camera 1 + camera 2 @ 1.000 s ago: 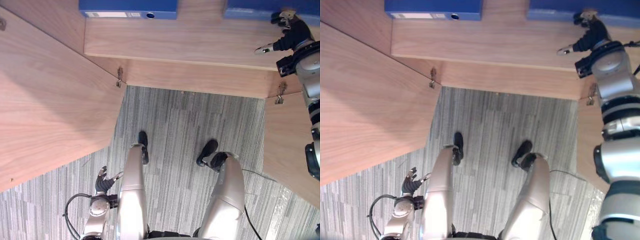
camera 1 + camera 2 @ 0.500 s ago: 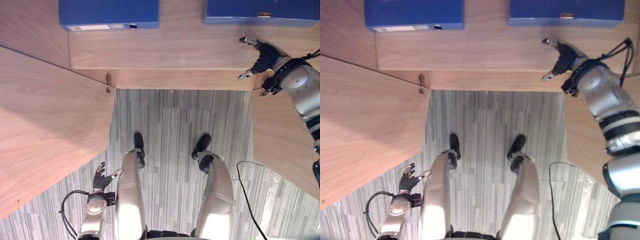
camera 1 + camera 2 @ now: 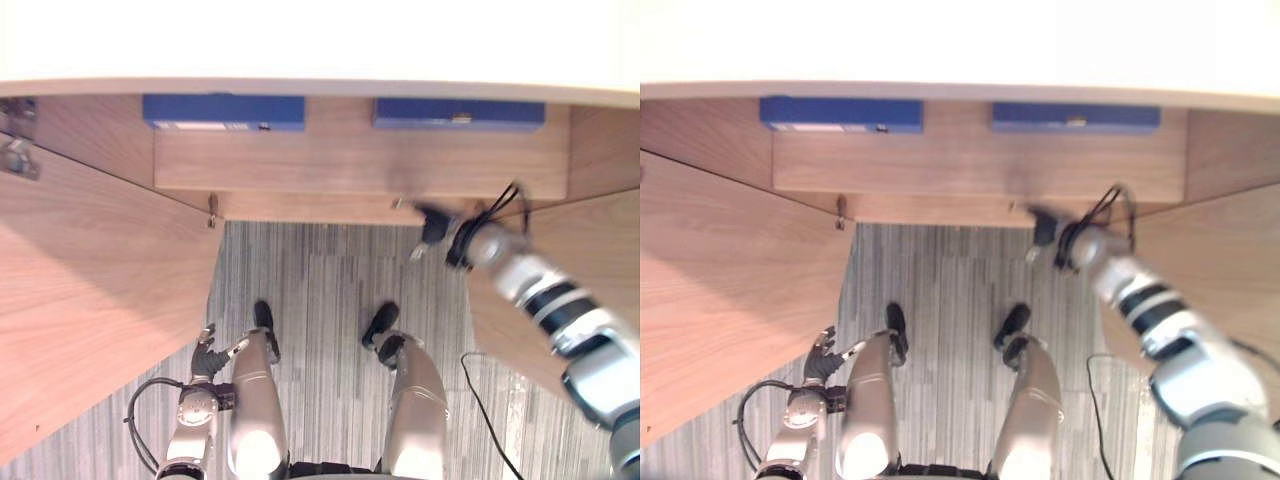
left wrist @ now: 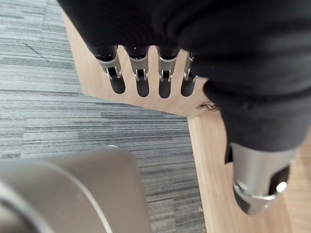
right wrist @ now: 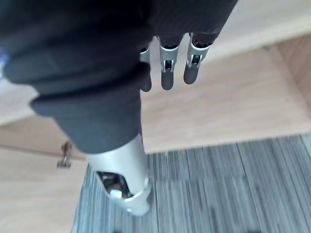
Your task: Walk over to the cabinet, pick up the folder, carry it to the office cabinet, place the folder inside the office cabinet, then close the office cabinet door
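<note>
Two blue folders lie on the shelf point(image 3: 340, 160) of the open wooden cabinet: one at the left point(image 3: 223, 111), one at the right point(image 3: 459, 113). My right hand point(image 3: 432, 225) hangs in front of the shelf's front edge, below and left of the right folder and clear of it. Its fingers point(image 5: 166, 77) are straight and hold nothing. My left hand point(image 3: 210, 357) hangs low by my left side over the carpet. Its fingers point(image 4: 141, 82) are relaxed and empty.
The cabinet's left door point(image 3: 90, 280) swings wide open towards me, and the right door point(image 3: 600, 240) stands open behind my right arm. A white cabinet top point(image 3: 320, 45) runs above the shelf. Grey striped carpet point(image 3: 330, 290) lies between the doors.
The camera has tilted, so the cabinet's white top now shows. My right hand has drawn back from the right folder, down and left to the shelf's front edge. The left hand hangs as before.
</note>
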`<state>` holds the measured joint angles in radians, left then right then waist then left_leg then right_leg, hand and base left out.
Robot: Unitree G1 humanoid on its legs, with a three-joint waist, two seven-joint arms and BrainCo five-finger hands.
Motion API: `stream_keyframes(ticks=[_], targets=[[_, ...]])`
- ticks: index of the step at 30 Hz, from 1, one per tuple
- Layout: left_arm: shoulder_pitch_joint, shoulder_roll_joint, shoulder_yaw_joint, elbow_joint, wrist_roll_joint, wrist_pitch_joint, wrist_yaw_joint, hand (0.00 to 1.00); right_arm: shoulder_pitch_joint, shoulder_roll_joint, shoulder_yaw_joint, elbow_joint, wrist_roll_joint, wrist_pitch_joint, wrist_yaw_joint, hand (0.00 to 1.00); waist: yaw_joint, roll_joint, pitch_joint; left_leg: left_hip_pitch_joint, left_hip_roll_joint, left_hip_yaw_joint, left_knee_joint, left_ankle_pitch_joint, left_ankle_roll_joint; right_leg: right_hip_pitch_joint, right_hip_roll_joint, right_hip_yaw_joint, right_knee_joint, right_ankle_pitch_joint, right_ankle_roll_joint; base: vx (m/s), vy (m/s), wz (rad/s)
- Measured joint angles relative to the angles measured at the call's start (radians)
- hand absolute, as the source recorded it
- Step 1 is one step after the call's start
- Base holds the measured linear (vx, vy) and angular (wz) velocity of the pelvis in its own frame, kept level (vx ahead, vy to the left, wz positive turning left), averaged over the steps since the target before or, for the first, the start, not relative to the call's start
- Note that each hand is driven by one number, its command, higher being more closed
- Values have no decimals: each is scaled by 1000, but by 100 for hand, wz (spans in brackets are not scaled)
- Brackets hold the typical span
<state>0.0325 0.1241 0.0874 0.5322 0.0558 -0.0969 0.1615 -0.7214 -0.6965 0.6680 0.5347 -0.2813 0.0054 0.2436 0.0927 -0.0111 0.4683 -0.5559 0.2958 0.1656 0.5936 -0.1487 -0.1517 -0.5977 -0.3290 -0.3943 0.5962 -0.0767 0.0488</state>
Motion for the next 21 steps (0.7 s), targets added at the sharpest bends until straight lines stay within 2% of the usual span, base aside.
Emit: stream_keyframes(ticks=[3,5,7,9,10,12,13,15,17,19,21], targets=[[-27,-3,-24,60,28,11,-10,0,211,125,-66,12,-35,2,32,0,0,-14,-12,91,0,-2,3,-21,-1,110,-1,-18,-18,-9,6,24,88,7],[-27,0,-27,105,39,18,-14,0,342,202,-133,38,-36,-1,35,0,-4,-32,-49,138,-4,-8,6,-37,1,169,-5,-33,-29,-18,14,-2,75,12],[-22,1,-38,184,57,27,-16,0,484,334,-311,204,-34,2,21,0,-18,-45,-125,205,-10,-18,1,-61,9,264,1,-58,-67,-29,26,30,63,17],[-6,-3,-45,231,65,28,-17,0,552,419,-452,319,-32,14,-5,0,-26,-43,-176,251,-12,-21,-5,-74,11,323,11,-61,-106,-23,33,44,73,0],[2,-7,-46,272,66,28,-17,0,606,491,-591,409,-22,29,-58,0,-39,-44,-221,290,-14,-11,-18,-84,9,362,20,-61,-154,1,45,55,113,-9],[12,-23,-42,327,66,31,-17,0,657,564,-752,492,32,42,-113,0,-54,-36,-270,330,-32,6,-57,-85,11,403,24,-56,-229,42,58,55,138,-15],[11,-30,-39,339,66,32,-16,0,673,583,-801,512,60,45,-131,0,-58,-41,-282,348,-41,17,-73,-84,13,417,24,-53,-258,59,59,75,169,-28],[19,-48,-39,345,83,37,-15,0,719,632,-947,544,235,51,-194,0,-62,-32,-294,417,-68,65,-134,-73,28,459,10,-56,-323,115,45,72,135,-45],[34,-64,-39,354,114,40,-19,0,746,643,-1051,540,337,54,-229,0,-71,-17,-306,506,-81,133,-195,-59,33,507,-19,-168,-338,161,8,87,70,-61],[35,-78,-38,376,137,42,-30,0,766,650,-1083,537,363,54,-239,0,-79,0,-321,552,-85,171,-227,-53,35,531,-21,-213,-354,179,-10,94,34,-54],[41,-82,-35,390,137,49,-35,0,789,663,-1101,519,379,54,-248,0,-93,3,-345,588,-85,220,-263,-46,38,535,-5,-212,-395,211,-13,53,12,-58]])
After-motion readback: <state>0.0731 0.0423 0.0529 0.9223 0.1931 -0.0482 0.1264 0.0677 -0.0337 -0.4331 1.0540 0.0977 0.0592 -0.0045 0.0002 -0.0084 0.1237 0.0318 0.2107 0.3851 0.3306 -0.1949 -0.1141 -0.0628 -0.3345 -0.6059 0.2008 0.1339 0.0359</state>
